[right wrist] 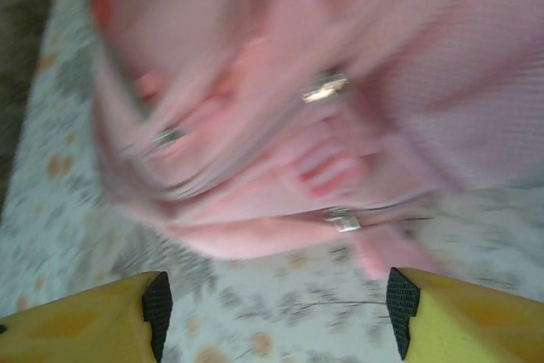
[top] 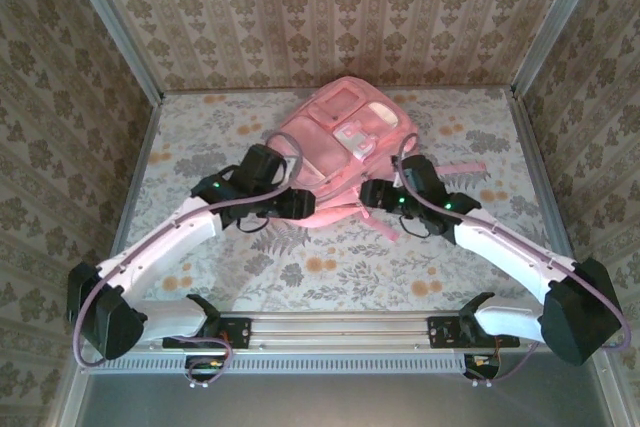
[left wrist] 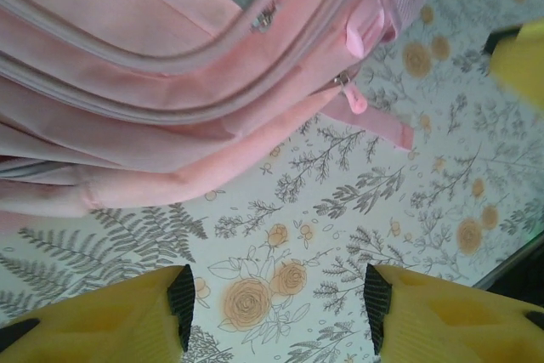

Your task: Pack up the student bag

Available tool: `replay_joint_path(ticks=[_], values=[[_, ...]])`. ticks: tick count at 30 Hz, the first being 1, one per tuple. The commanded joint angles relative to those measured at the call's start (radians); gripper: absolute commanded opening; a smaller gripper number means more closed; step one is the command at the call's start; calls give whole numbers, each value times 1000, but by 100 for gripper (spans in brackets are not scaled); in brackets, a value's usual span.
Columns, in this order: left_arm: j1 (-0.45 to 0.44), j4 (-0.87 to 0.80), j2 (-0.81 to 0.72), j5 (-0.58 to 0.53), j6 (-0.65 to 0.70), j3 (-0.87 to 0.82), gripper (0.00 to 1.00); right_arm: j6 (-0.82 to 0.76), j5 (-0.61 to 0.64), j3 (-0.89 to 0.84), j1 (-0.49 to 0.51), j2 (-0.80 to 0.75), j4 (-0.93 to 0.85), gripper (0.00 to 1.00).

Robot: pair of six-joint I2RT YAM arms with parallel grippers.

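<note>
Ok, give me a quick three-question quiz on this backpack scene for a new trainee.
1. True or false: the left hand is shut on the backpack.
2. Between the fingers of the right hand, what shows? A) a book B) the flowered table cover C) a pencil case
3. Fill in: both hands hover by the backpack's ___ edge (nearer the robot, or farther).

Key: 1 false, it is open and holds nothing; 2 B; 3 nearer.
</note>
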Motion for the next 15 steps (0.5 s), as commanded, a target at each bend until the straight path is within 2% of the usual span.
replay_joint_path(ticks=[1,3,6,9,12,15], values=[[-63,85,17,-99,-88,-49,58,61,61,64,-52,12,-165,65],[-92,117,15,-151,-123,-81,57,122,42,121,-54,47,-184,58],[-104,149,-15,-209,-160,-127,57,201,-8,212,-43,117,-216,54],[-104,171,-82,-271,-192,-182,57,199,3,321,-2,177,-257,52],[-88,161,-163,-312,-194,-220,57,-20,-40,439,60,284,-260,57],[-33,144,-225,-264,-197,-249,57,-226,-174,527,82,376,-261,61]])
